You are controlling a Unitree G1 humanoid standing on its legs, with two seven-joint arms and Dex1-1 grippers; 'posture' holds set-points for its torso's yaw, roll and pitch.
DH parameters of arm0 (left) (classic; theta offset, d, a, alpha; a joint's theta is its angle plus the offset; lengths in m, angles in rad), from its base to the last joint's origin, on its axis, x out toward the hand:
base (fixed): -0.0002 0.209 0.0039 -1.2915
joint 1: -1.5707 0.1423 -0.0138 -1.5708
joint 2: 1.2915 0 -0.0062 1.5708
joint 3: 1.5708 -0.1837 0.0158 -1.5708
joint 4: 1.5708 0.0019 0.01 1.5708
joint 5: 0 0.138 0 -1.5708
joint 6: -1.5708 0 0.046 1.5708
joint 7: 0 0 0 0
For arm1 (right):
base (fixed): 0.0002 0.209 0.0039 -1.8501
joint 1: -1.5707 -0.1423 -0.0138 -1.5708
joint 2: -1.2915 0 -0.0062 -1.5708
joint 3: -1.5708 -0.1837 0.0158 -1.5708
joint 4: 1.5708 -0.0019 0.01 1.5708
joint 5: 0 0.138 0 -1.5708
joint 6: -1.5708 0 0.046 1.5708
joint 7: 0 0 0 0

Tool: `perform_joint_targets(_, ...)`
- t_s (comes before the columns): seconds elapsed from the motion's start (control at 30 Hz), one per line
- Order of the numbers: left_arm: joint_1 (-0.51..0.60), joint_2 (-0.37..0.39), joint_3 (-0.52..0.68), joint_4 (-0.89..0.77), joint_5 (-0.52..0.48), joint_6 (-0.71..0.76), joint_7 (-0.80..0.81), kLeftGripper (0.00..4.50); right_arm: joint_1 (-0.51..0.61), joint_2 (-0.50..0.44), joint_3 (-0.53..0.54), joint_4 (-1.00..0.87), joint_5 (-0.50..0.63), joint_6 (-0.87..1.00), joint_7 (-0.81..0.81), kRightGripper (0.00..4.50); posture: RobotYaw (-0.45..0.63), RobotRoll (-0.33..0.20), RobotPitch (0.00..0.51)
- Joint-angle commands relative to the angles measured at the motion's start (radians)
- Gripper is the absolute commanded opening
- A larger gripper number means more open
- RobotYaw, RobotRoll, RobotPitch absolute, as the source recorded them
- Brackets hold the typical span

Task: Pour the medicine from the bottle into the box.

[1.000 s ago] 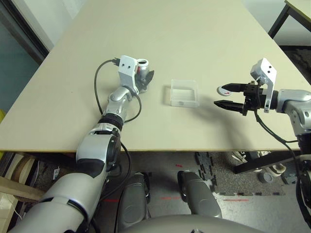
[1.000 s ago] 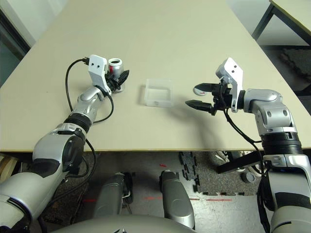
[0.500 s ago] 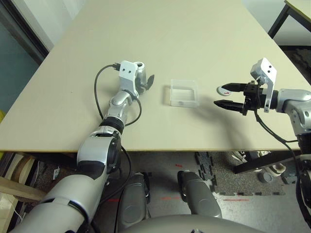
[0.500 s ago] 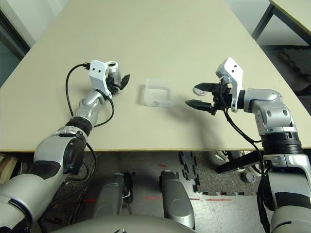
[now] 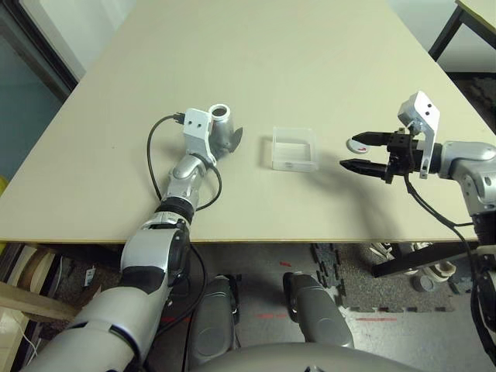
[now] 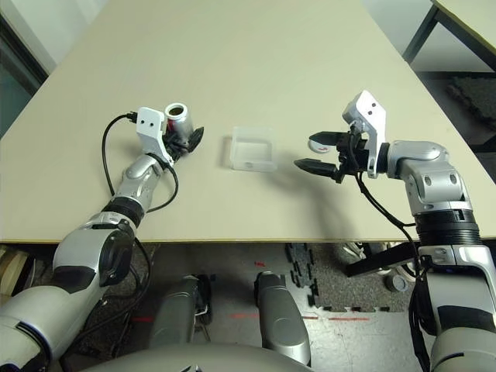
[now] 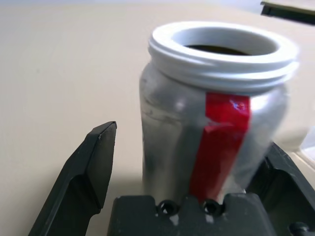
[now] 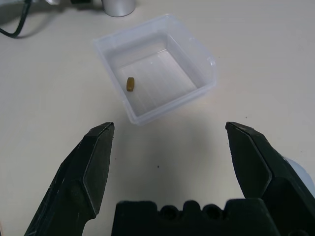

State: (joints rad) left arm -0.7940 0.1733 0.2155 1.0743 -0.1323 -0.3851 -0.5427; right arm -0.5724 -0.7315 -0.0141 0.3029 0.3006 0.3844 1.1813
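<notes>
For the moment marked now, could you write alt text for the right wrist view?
A small brown pill lies inside a clear, shallow square box on a pale table. The right end effector is open and empty, its two black fingers pointing toward the box. Beyond the box stands the base of a silver bottle.

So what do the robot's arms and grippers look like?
Both arms are silver with black joint bands and loose black cables. The left gripper and the right gripper each have two black, pointed fingers and a white bracket with little dark holes.
</notes>
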Motion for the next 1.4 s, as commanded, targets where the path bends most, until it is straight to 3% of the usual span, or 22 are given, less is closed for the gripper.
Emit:
perform_joint_targets(0.03,0.091,-0.005,-0.010,-0.137,-0.037,0.035,-0.035,4.46,-0.004,0.001,0.002,0.008,-0.004,-0.011,0.000,4.50,-0.23,0.000,0.151)
perform_joint_targets(0.17,0.208,-0.010,-0.020,-0.359,-0.070,0.119,-0.024,4.46,0.002,0.002,-0.001,0.011,-0.003,-0.016,-0.002,4.50,-0.23,0.000,0.153)
perform_joint_targets(0.37,0.479,0.026,-0.048,-0.856,-0.139,0.362,-0.002,4.46,0.011,0.005,-0.030,0.017,0.008,-0.025,-0.029,4.50,-0.22,0.000,0.156)
perform_joint_targets(0.57,0.531,0.126,0.017,-1.052,-0.229,0.586,0.038,4.46,0.025,0.024,-0.106,0.024,0.048,-0.014,-0.104,4.50,-0.19,0.000,0.162)
perform_joint_targets(0.77,0.420,0.292,0.146,-0.920,-0.266,0.667,0.071,4.46,0.065,0.036,-0.236,0.019,0.110,0.003,-0.213,4.50,-0.18,0.000,0.168)
perform_joint_targets(1.0,0.221,0.445,0.207,-0.567,-0.221,0.570,0.084,4.46,0.092,0.048,-0.369,0.060,0.130,-0.032,-0.371,4.50,-0.18,0.000,0.181)
perform_joint_targets(1.2,0.063,0.521,0.208,-0.268,-0.180,0.446,0.101,4.46,0.087,0.062,-0.425,0.128,0.112,-0.105,-0.505,4.50,-0.18,0.000,0.198)
perform_joint_targets(1.4,-0.031,0.559,0.187,-0.103,-0.146,0.371,0.083,4.46,0.084,0.055,-0.439,0.210,0.098,-0.183,-0.564,4.50,-0.18,0.000,0.209)
